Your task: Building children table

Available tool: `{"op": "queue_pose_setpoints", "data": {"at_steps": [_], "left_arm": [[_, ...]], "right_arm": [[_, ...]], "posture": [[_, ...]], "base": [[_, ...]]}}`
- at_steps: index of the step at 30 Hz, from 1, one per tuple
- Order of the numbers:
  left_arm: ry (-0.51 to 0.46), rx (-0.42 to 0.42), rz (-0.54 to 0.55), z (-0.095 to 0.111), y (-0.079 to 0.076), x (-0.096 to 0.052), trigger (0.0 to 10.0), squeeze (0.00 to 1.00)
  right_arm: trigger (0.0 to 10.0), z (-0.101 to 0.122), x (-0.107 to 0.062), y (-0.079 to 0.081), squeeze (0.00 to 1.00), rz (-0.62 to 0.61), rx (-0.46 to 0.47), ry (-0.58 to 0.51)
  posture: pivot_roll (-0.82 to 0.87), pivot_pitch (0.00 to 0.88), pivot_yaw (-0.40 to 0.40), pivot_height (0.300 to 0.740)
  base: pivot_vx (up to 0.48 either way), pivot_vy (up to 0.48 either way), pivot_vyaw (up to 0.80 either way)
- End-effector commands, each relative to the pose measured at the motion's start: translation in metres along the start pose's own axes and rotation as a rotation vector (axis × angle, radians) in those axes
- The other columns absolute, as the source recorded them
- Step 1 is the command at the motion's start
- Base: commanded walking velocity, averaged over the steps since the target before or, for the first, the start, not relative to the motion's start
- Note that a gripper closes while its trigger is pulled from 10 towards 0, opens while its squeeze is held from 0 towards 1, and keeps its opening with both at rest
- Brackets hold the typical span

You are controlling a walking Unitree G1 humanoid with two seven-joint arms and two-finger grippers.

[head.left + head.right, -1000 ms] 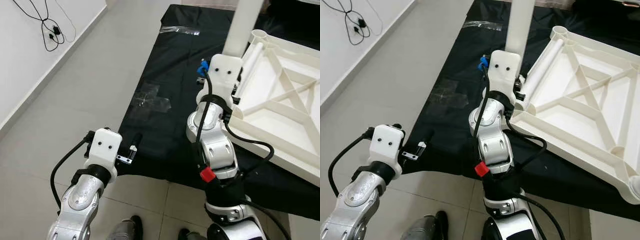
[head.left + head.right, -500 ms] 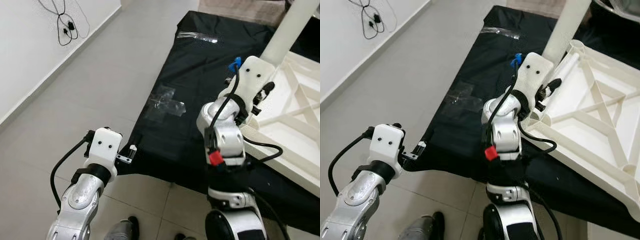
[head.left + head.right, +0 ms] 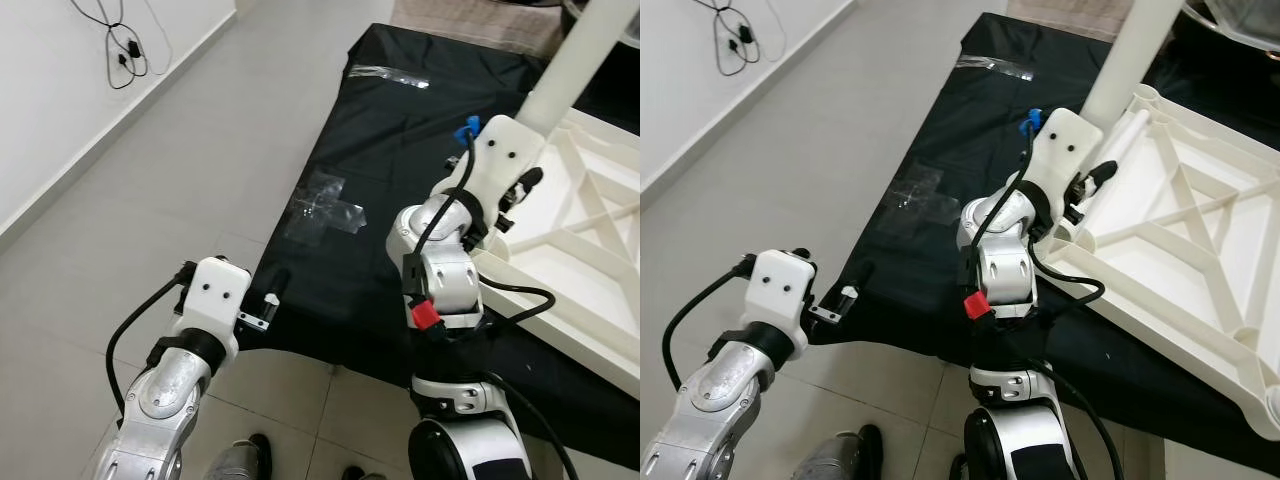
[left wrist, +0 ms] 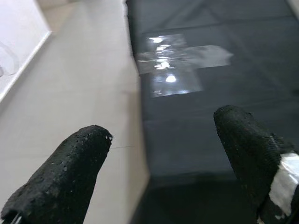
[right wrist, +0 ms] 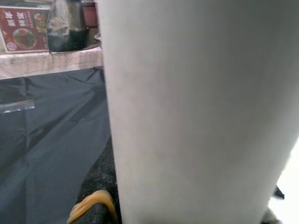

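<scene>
Black sheet [image 3: 400,150] spread over work table. White table top [image 3: 1180,230] upside down on sheet, leg [image 3: 1130,60] standing at near corner. Right gripper [image 3: 1090,185] clamped on leg; wrist view adds leg surface close up. Left gripper [image 4: 163,158] hovering over sheet edge, fingers apart. Tape patch [image 4: 177,60] ahead.

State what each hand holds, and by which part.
The right hand grips the white table leg near its lower end, where it meets the upturned tabletop. The left hand is open and holds nothing, poised over the black sheet's edge.
</scene>
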State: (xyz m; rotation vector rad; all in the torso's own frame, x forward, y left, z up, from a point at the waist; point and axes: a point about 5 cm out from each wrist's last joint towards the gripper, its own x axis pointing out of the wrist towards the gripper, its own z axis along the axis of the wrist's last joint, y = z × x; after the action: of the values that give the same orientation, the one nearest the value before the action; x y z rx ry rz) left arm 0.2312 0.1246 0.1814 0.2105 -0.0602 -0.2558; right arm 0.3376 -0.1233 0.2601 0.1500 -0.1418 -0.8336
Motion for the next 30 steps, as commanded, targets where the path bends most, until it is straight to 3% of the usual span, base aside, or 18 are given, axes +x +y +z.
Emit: {"op": "queue_pose_setpoints", "data": {"at_steps": [1,3,6,21,28,30], "left_arm": [[0.012,-0.01,-0.047,-0.003,-0.006,-0.003,10.0,0.0],[0.002,-0.027,-0.129,-0.001,-0.016,-0.006,10.0,0.0],[-0.004,-0.028,-0.167,0.0,-0.023,-0.007,10.0,0.0],[0.003,-0.007,-0.174,-0.003,-0.024,-0.009,10.0,0.0],[0.006,-0.002,-0.172,-0.004,-0.025,-0.009,10.0,0.0],[0.006,0.004,-0.174,-0.005,-0.026,-0.01,10.0,0.0]], "right_arm": [[10.0,-0.053,-0.036,0.015,0.0,0.077,-0.056,0.288],[10.0,-0.049,-0.035,0.018,0.0,0.085,-0.047,0.258],[10.0,-0.048,-0.035,0.02,0.0,0.092,-0.045,0.249],[10.0,-0.041,-0.03,0.022,0.0,0.097,-0.021,0.218],[10.0,0.004,-0.018,0.03,0.0,0.111,0.067,0.062],[10.0,0.028,-0.014,0.031,0.0,0.115,0.117,-0.01]], "posture": [[0.14,0.271,-0.035,0.74],[0.14,0.269,-0.034,0.74],[0.15,0.268,-0.036,0.74],[0.14,0.257,-0.034,0.74],[0.14,0.257,-0.034,0.74],[0.14,0.248,-0.037,0.74]], "base": [[0.0,0.0,0.0],[0.0,0.0,0.0],[0.0,0.0,0.0],[0.0,0.0,0.0],[0.0,0.0,0.0],[0.0,0.0,0.0]]}}
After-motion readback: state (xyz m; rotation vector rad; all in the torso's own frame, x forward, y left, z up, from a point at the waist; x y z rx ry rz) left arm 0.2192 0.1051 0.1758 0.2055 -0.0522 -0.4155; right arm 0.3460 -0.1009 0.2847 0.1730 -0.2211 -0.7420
